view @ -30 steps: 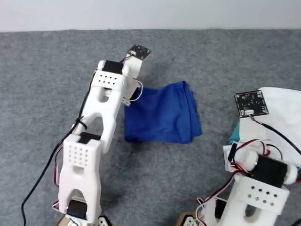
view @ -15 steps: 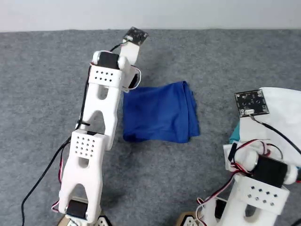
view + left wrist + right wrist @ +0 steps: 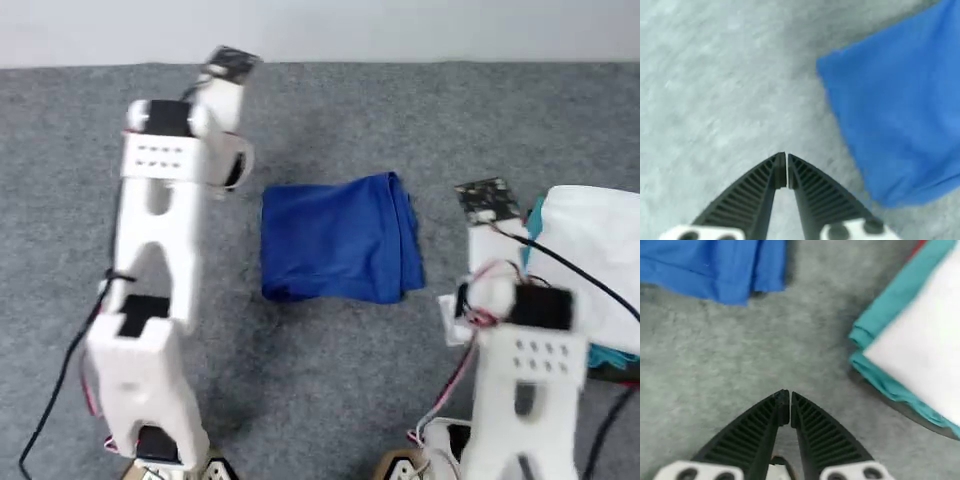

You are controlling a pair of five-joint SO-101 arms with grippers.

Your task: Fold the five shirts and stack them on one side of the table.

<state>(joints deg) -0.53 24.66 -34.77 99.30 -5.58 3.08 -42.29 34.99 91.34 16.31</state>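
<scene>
Blue shirt [image 3: 338, 240]: folded to a rough rectangle, lying flat at mid-table between the two arms; neither gripper touches it.
Stack: white shirt [image 3: 600, 250] lying on a teal shirt [image 3: 900, 295] at the table's right side, apart from the blue shirt.
Left gripper [image 3: 787, 167]: fingers pressed together, nothing held; above bare table just beside the blue shirt's left edge.
Right gripper [image 3: 789, 405]: fingers pressed together, nothing held; above bare table between blue shirt and stack.
Table [image 3: 400, 120]: gray, felt-like cover.

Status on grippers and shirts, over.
Left gripper shut, empty; right gripper shut, empty. Folded blue cloth shirt flat mid-table. White and teal shirt stack at right side.
</scene>
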